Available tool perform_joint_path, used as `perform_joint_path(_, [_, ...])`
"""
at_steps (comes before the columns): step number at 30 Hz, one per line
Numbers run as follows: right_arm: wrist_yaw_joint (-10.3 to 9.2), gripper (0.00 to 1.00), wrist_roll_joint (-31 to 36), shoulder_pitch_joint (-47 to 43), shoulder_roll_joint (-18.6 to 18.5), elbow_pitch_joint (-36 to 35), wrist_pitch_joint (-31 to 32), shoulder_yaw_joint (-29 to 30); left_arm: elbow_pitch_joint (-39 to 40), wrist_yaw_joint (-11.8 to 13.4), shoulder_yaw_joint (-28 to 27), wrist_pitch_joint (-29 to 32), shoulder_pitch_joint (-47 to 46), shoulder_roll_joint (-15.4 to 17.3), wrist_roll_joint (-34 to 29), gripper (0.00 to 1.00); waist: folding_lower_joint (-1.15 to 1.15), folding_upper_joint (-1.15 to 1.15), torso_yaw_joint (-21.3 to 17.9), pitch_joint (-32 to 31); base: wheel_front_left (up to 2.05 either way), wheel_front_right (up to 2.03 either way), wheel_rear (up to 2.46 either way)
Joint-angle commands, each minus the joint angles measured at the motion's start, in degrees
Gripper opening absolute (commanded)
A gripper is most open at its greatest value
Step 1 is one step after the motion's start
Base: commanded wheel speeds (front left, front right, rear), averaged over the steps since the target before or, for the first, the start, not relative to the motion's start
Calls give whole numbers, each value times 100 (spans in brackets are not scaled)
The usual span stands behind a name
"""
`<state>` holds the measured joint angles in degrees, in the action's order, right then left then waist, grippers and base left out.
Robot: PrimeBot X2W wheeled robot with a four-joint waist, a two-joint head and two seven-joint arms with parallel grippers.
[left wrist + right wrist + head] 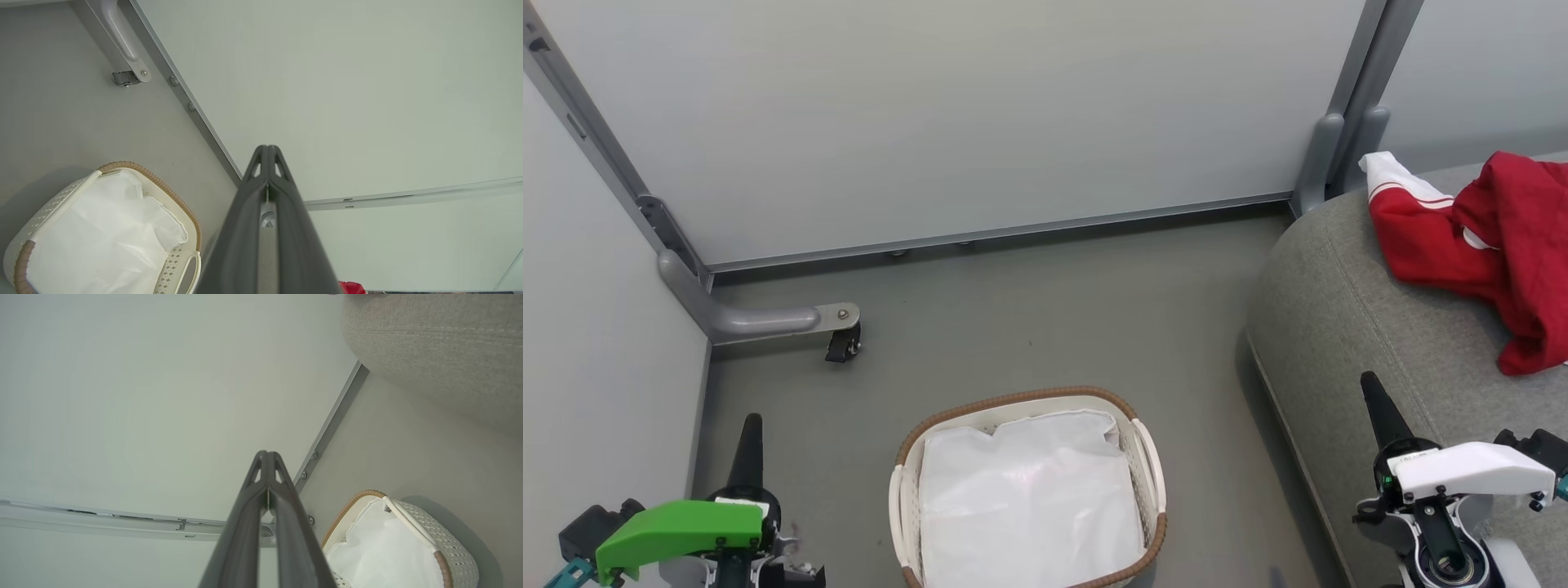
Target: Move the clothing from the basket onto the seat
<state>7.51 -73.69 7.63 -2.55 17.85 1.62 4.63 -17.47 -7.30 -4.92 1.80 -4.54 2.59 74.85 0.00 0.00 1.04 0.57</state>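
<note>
Nearest, the left gripper (750, 433) and the right gripper (1372, 396) both point away from the robot, jaws clenched tip to tip and grasping nothing. Between them on the floor (1054, 318) stands the basket (1013, 402), its long axis running away from the robot and its inside covered by a white liner sheet (1029, 498). A faint pink tinge shows through the liner. It is too faint to say whether fabric lies under it, so one risk is that something gets left behind unseen.

Beyond the right gripper is the seat (1339, 310), and on it lies the clothing (1494, 237), a crumpled red heap. I cannot tell whether it is one garment or two. Its long axis slants from the white-striped end (1392, 175), which points toward the far partition wall (972, 106), down to a red corner nearer the robot. The picture's right edge cuts off the rest.

The white-striped end lies toward the seat's rounded shoulder. If the right arm swings outward, its fingers could snag the loose fabric and drag it over the curve onto the floor. A careless left arm could also tip the light basket.
</note>
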Motion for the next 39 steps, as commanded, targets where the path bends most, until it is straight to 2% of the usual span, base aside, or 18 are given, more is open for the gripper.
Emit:
perform_joint_path(1, [-2,0,-139,-48,-34,-76,50,28,59,-22,-25,31,-131,37,127,0,0,0,-3,-1,0,0,0])
perform_joint_path(39, [-2,0,-1777,-164,-48,-382,482,194,344,-33,-168,470,-204,46,1668,0,0,0,-95,-36,0,0,0])
